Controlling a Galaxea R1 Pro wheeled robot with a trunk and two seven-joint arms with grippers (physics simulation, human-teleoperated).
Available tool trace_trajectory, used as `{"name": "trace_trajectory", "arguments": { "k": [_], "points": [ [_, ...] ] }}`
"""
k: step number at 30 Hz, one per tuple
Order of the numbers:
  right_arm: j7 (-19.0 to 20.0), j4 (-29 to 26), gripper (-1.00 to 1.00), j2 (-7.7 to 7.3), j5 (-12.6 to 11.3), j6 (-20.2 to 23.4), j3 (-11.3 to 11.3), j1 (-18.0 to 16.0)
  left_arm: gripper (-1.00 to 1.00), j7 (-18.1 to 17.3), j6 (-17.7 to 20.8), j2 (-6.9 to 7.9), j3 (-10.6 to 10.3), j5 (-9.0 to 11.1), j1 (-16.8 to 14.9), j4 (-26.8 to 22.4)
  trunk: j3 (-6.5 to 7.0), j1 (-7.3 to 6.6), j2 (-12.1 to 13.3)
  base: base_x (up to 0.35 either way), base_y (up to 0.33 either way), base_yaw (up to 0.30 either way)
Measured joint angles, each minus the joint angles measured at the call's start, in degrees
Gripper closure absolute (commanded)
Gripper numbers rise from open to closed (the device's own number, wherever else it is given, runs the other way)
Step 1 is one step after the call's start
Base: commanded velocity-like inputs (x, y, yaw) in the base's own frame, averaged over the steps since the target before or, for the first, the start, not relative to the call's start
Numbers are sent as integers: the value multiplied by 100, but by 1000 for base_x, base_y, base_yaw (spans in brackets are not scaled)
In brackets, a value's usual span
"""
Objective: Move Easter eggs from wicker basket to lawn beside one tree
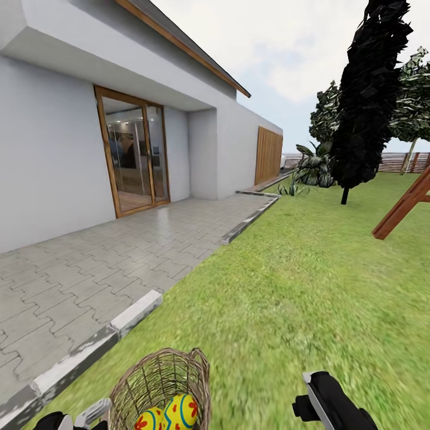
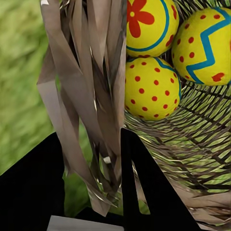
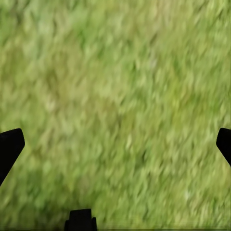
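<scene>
Left wrist view: left gripper (image 2: 91, 163) clamped on brown wicker basket (image 2: 86, 96) rim; three yellow painted eggs (image 2: 151, 89) just beyond. Right gripper (image 3: 115, 144) spread wide above green lawn (image 3: 115, 86).

**Basket at the left claw, open grass under the right**

The left gripper (image 2: 91, 178) straddles the wall of the wicker basket (image 1: 156, 382), one finger outside, one inside. Just beyond the inner finger, three Easter eggs (image 2: 151, 89) lie in the basket, touching one another. The right gripper (image 3: 115, 144) hangs over the lawn (image 1: 310, 286), its fingers spread wide. Ahead and left of both lies a paved terrace (image 1: 101, 269) before the house (image 1: 71, 119); far ahead and right stand a conifer (image 1: 367, 101) and a tree (image 1: 412, 95).
</scene>
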Motion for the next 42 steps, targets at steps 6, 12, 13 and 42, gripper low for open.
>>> {"name": "trace_trajectory", "arguments": {
  "k": [6, 12, 13, 42],
  "points": [
    [6, 44, -100, -87, 0, -1, 14, -1, 100, -2, 10, -1, -3, -108, 5, 6, 34, -43, 79, 0, 0, 0],
    [-14, 44, -100, -65, -2, 1, 15, 0, 100, -5, 2, -1, -6, -89, 5, 10, 142, -175, 320, 0, 0, 0],
    [-15, 44, -100, -57, -1, 1, 15, 0, 100, -4, 1, -1, -9, -115, 5, 10, 160, -197, 360, 0, 0, 0],
    [-15, 115, -100, -35, -8, -7, 327, 0, 100, -288, 605, 9, -363, -464, -635, -248, 680, -834, 1524, 0, 0, 0]
  ]
}}
